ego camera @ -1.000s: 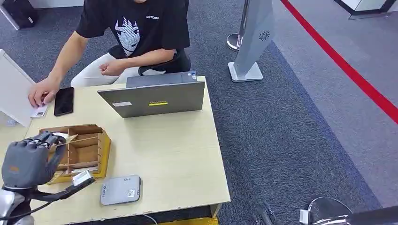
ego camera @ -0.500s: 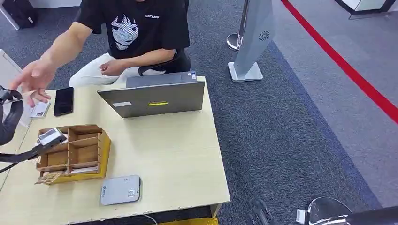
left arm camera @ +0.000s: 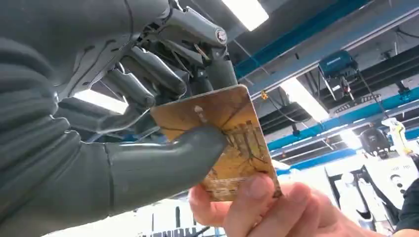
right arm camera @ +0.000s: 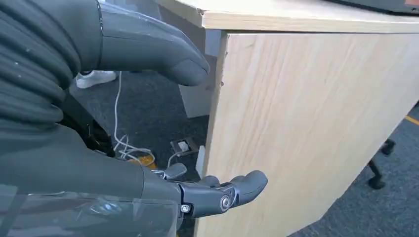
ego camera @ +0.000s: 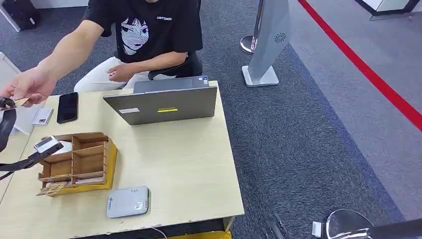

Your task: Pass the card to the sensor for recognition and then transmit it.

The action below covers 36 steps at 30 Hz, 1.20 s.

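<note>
At the far left, above the bench (ego camera: 189, 169), our left robot hand (left arm camera: 148, 118) pinches the card (left arm camera: 222, 138) between thumb and fingers while a person's hand (left arm camera: 257, 207) grips its free edge; we judge this the handover, so we should ease the pinch only once their hold is firm. Our right robot hand (right arm camera: 148, 123) hangs spread beside the bench's side panel, holding nothing. The wooden organizer (ego camera: 79, 162), grey card reader (ego camera: 128, 201), laptop (ego camera: 161, 103) and phone (ego camera: 67, 107) sit below, none blocking the exchange.
</note>
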{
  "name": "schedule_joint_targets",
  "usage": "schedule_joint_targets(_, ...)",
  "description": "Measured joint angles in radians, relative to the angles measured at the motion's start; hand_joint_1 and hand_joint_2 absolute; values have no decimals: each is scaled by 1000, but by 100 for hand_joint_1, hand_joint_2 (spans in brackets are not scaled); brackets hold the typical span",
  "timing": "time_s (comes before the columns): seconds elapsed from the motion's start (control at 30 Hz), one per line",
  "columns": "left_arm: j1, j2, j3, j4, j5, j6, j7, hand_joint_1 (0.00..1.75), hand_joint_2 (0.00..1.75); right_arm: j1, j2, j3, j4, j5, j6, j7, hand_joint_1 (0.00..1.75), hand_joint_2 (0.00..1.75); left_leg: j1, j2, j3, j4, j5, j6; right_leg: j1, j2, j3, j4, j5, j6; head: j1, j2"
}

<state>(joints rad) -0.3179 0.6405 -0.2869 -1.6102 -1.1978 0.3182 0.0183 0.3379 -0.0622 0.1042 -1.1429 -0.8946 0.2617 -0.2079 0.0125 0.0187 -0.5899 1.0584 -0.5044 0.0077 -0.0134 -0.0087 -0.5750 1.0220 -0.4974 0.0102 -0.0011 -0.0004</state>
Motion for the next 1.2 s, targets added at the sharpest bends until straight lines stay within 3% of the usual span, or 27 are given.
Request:
schedule_joint_targets(0.1, 56, -13, 28, -15, 65, 38, -13, 0, 175, 4, -2, 5, -4, -16, -16, -10, 0, 175, 0, 2, 0, 0, 0, 0, 0, 2, 0, 0, 0, 0, -1, 0)
schedule_joint_targets(0.27, 201, -41, 98, -115, 126, 176, -47, 0, 175, 32, -2, 4, -32, -17, -34, -19, 0, 175, 0, 2, 0, 0, -2, 0, 0, 2, -1, 0, -1, 0, -1, 0)
schedule_joint_targets(0.33, 248, -55, 132, -153, 138, 200, -55, 0, 175, 45, -2, 4, -43, -21, -39, -22, 0, 175, 0, 2, 0, 0, -2, 0, 0, 1, 0, -1, -1, 1, 0, 0)
schedule_joint_targets(0.43, 355, -85, 183, -228, 246, 302, -121, 0, 175, 63, 3, -2, -65, -24, -58, -27, 0, 175, -1, 4, 1, 0, -3, -1, -1, 4, 0, -1, -1, 1, -1, 0)
schedule_joint_targets(0.47, 405, -117, 230, -286, 311, 351, -189, 0, 175, 77, 12, -13, -81, -14, -65, -26, 0, 175, -1, 6, 1, 0, -5, -1, -1, 6, 0, -1, -1, 1, -1, 0)
schedule_joint_targets(0.57, 558, -254, 374, -413, 523, 372, -404, 0, 175, 123, 44, -61, -118, 16, -59, 13, 0, 175, -1, 6, 1, 0, -7, 1, -1, 6, 0, -1, -4, 0, 0, 0)
schedule_joint_targets(0.6, 611, -327, 450, -465, 691, 347, -516, 0, 175, 140, 67, -97, -136, 36, -39, 53, 0, 175, -1, 7, 2, 0, -8, 0, -2, 8, 0, -1, -4, 0, 0, 0)
schedule_joint_targets(0.67, 685, -491, 582, -532, 933, 266, -661, 0, 175, 169, 111, -179, -164, 78, 16, 124, 0, 175, -1, 7, 2, 0, -10, 2, -2, 7, 1, -2, -6, 3, 0, 0)
schedule_joint_targets(0.73, 724, -590, 706, -577, 1028, 187, -698, 0, 175, 179, 159, -265, -183, 116, 61, 173, 0, 175, -1, 3, 2, 0, -11, 3, -2, 2, 3, -3, -8, 3, 0, 0)
schedule_joint_targets(0.8, 732, -716, 834, -590, 1046, 77, -612, 0, 175, 175, 223, -363, -208, 169, 124, 253, 0, 175, -2, 0, 3, 0, -11, 3, -2, -2, 7, -3, -11, 4, 1, 0)
schedule_joint_targets(0.87, 755, -799, 929, -549, 1073, 98, -483, 0, 175, 169, 277, -464, -228, 186, 163, 284, 0, 175, -2, 1, 9, 0, -15, 1, -2, 0, 8, -3, -12, 3, 2, 0)
schedule_joint_targets(0.93, 773, -857, 987, -475, 1085, 111, -337, 0, 175, 173, 314, -528, -240, 185, 167, 296, 0, 175, -1, 1, 10, 0, -15, 2, -2, 0, 10, -3, -12, 3, -1, 0)
schedule_joint_targets(1.0, 775, -907, 1019, -332, 1189, 101, -154, 0, 175, 167, 337, -581, -251, 184, 179, 309, 0, 175, -2, 0, 11, -1, -15, 3, -3, -1, 11, -3, -13, 3, 0, 0)
schedule_joint_targets(1.07, 779, -935, 1020, -187, 1290, 123, -66, 0, 175, 150, 356, -624, -250, 193, 196, 324, 0, 175, -1, 2, 12, -1, -16, 2, -2, 1, 12, -2, -13, 3, -6, 0)
schedule_joint_targets(1.1, 782, -958, 1018, -136, 1315, 134, -64, 0, 175, 144, 361, -640, -250, 198, 207, 328, 3, 175, 0, 2, 12, -1, -15, 2, -1, 2, 13, -3, -13, 3, -5, 0)
schedule_joint_targets(1.13, 786, -972, 1015, -99, 1370, 144, -28, 17, 175, 139, 361, -654, -249, 211, 218, 339, 175, 175, -1, 2, 13, -1, -16, 3, -2, 1, 12, -3, -13, 3, -2, 0)
schedule_joint_targets(1.17, 795, -980, 1005, -69, 1469, 173, 39, 175, 175, 129, 362, -672, -246, 225, 239, 350, 175, 175, -1, 1, 13, -1, -16, 3, -2, 1, 13, -3, -13, 3, -2, 0)
schedule_joint_targets(1.2, 809, -986, 989, -50, 1546, 206, 100, 175, 175, 119, 362, -688, -240, 238, 264, 361, 175, 175, -2, 2, 14, 0, -16, 3, -2, 1, 13, -3, -13, 3, -1, 0)
